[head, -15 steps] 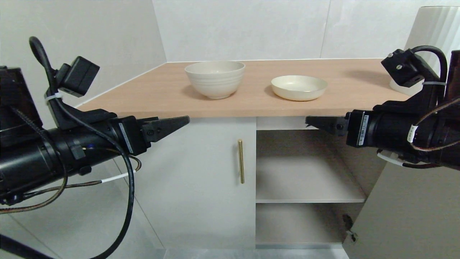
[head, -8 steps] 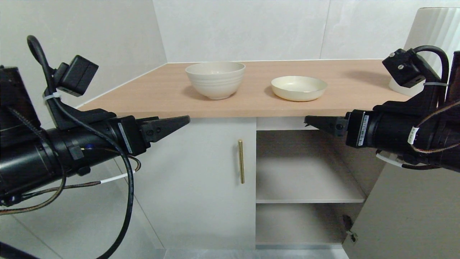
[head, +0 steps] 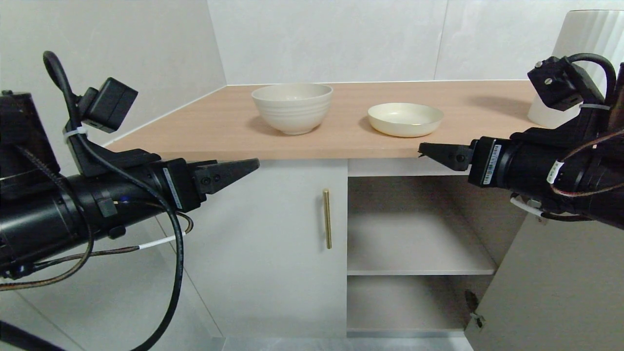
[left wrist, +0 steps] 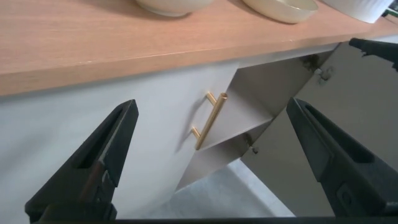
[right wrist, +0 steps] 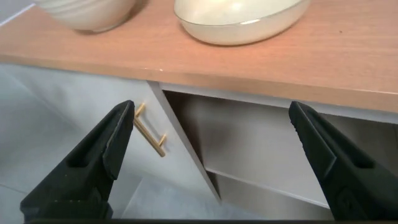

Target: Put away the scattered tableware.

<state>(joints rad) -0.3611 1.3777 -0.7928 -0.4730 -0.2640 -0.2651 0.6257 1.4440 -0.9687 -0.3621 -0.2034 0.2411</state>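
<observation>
A cream ribbed bowl (head: 292,107) and a shallow cream dish (head: 405,118) stand on the wooden counter (head: 219,131); the wrist views also catch the bowl (right wrist: 93,12) and the dish (right wrist: 239,18). My left gripper (head: 243,168) hangs open in front of the closed cabinet door, just below the counter's front edge. My right gripper (head: 429,150) is open at the height of that edge, in front of the dish and short of it. Both grippers hold nothing; the wrist views show the left gripper (left wrist: 211,106) and the right gripper (right wrist: 211,107) spread wide.
The cabinet under the counter has its right door (head: 546,292) swung open, showing two bare shelves (head: 414,243). Its left door is closed, with a brass handle (head: 326,219). A white ribbed vessel (head: 580,58) stands at the counter's back right. Tiled walls close the corner.
My right gripper has risen from below the counter's edge to level with it. The left arm has barely shifted. Bowl and dish have not moved.
</observation>
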